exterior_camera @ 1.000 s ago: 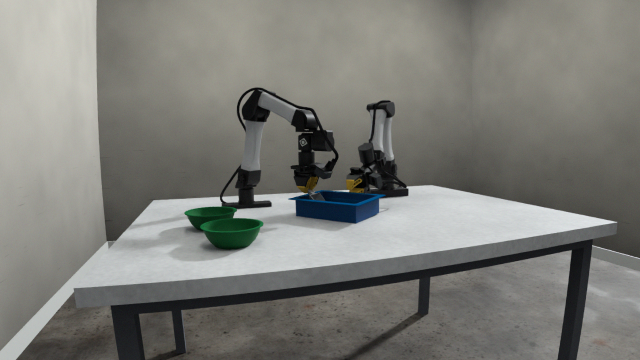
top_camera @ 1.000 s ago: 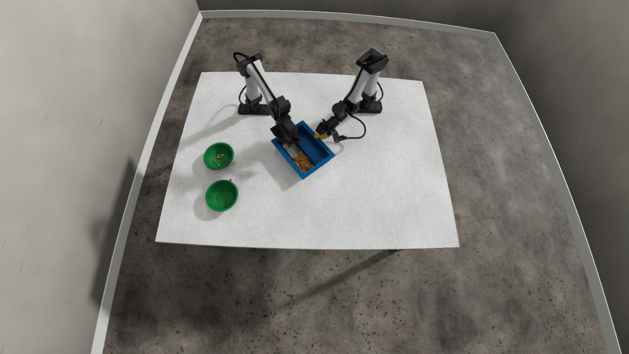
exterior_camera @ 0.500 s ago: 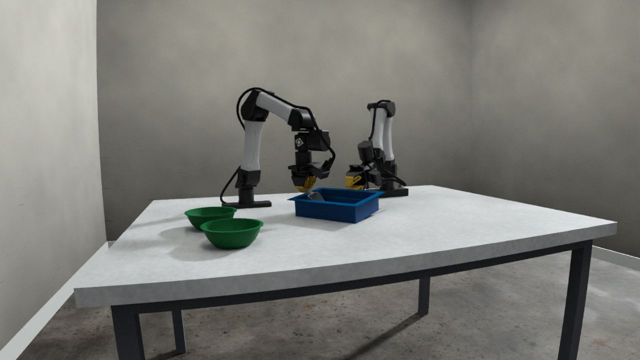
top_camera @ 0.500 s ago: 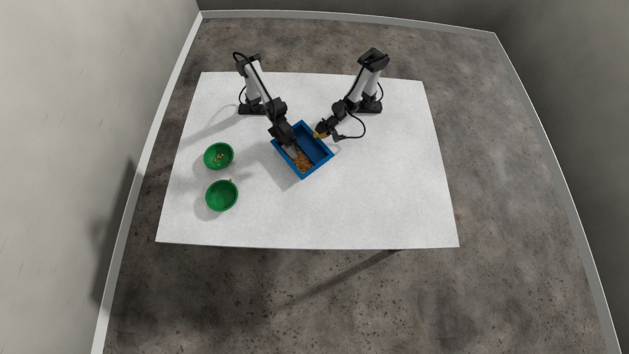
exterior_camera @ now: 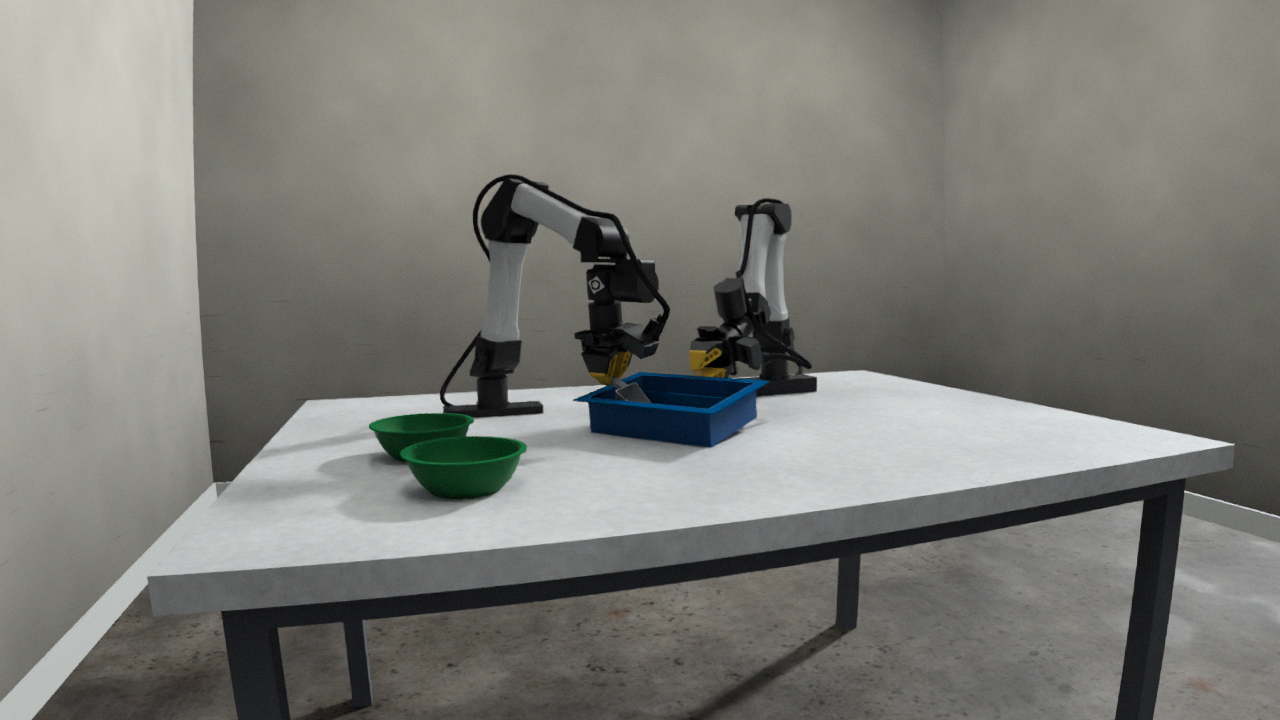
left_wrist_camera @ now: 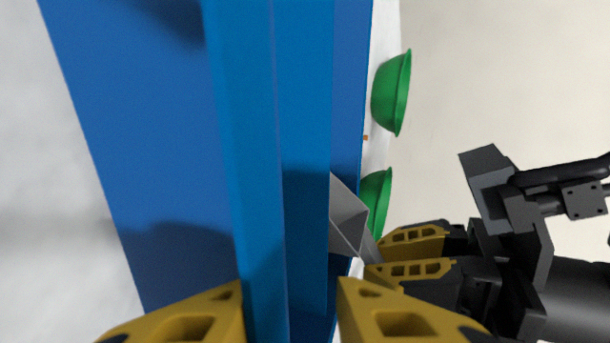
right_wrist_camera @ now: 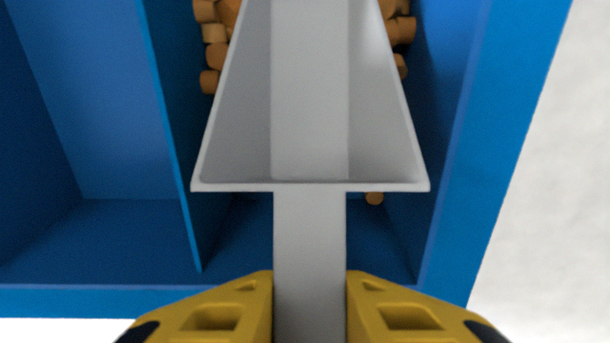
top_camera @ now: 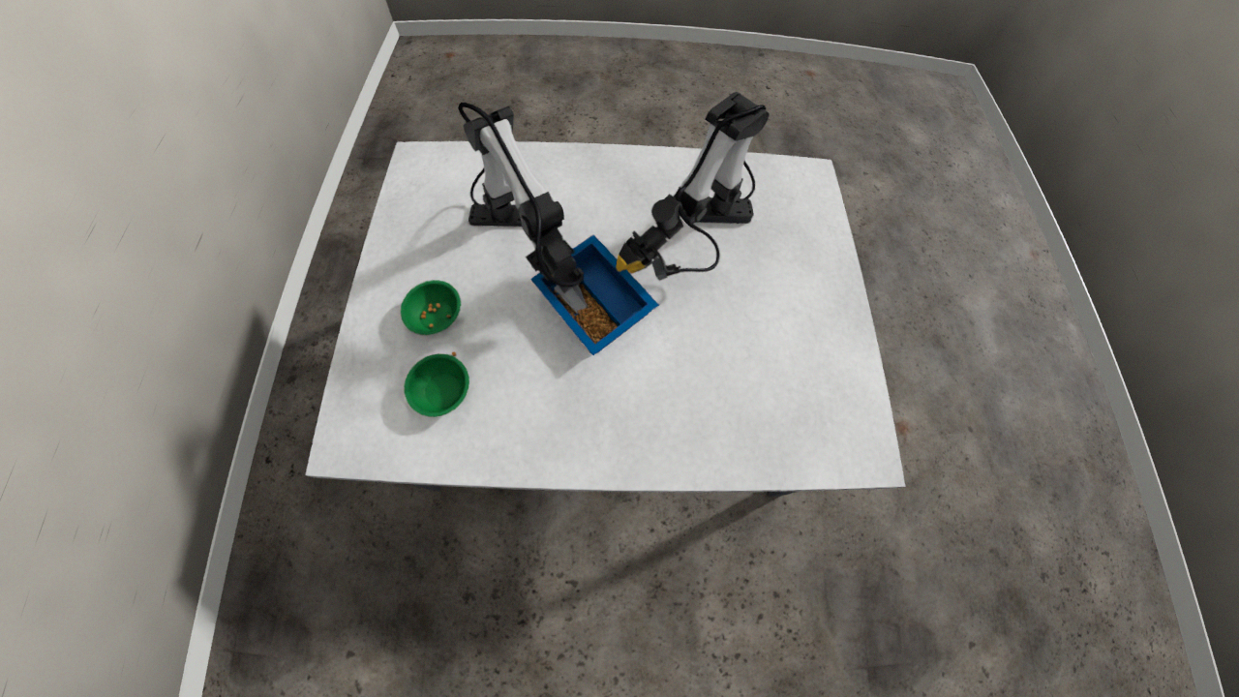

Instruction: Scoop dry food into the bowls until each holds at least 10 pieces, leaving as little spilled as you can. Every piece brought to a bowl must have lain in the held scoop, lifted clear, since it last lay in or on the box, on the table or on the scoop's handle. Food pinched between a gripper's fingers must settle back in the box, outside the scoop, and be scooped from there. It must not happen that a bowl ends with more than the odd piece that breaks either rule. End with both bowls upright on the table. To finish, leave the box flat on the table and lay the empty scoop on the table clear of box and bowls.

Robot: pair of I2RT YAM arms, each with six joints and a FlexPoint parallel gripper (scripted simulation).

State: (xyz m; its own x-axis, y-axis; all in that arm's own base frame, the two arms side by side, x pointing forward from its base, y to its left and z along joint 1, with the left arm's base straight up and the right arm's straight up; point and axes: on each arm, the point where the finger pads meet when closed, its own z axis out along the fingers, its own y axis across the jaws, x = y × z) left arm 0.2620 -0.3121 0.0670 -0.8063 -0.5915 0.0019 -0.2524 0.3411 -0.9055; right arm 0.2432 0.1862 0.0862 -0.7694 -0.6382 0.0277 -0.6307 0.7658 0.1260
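Holding scoop (top_camera: pixel 569 298) (exterior_camera: pixel 632 392) (left_wrist_camera: pixel 350 214) (right_wrist_camera: pixel 310 95) w/ R fingers (exterior_camera: pixel 619 367) over food (top_camera: pixel 597 320) (right_wrist_camera: pixel 216 56) in box (top_camera: pixel 641 316) (exterior_camera: pixel 648 420) (left_wrist_camera: pixel 257 143) (right_wrist_camera: pixel 496 143), L fingers (top_camera: pixel 630 262) (exterior_camera: pixel 707 360) closed on rim.

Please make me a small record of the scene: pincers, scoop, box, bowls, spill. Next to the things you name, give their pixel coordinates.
right pincer (top_camera: pixel 567 286) (exterior_camera: pixel 615 381) (left_wrist_camera: pixel 376 254) (right_wrist_camera: pixel 310 291): shut on scoop (top_camera: pixel 570 298) (exterior_camera: pixel 632 392) (left_wrist_camera: pixel 347 210) (right_wrist_camera: pixel 310 95)
left pincer (top_camera: pixel 621 264) (exterior_camera: pixel 697 368) (left_wrist_camera: pixel 296 292): shut on the box's rim
scoop: over the food (top_camera: pixel 597 320) (right_wrist_camera: pixel 216 56)
box (top_camera: pixel 625 328) (exterior_camera: pixel 648 422) (left_wrist_camera: pixel 257 143) (right_wrist_camera: pixel 496 143): flat, food in one compartment
bowl nearer the arms (top_camera: pixel 445 297) (exterior_camera: pixel 420 436) (left_wrist_camera: pixel 376 200): upright, a few pieces
other bowl (top_camera: pixel 436 386) (exterior_camera: pixel 463 471) (left_wrist_camera: pixel 388 92): upright, no pieces visible
spill (top_camera: pixel 454 353) (left_wrist_camera: pixel 365 137): one piece seen, between bowls
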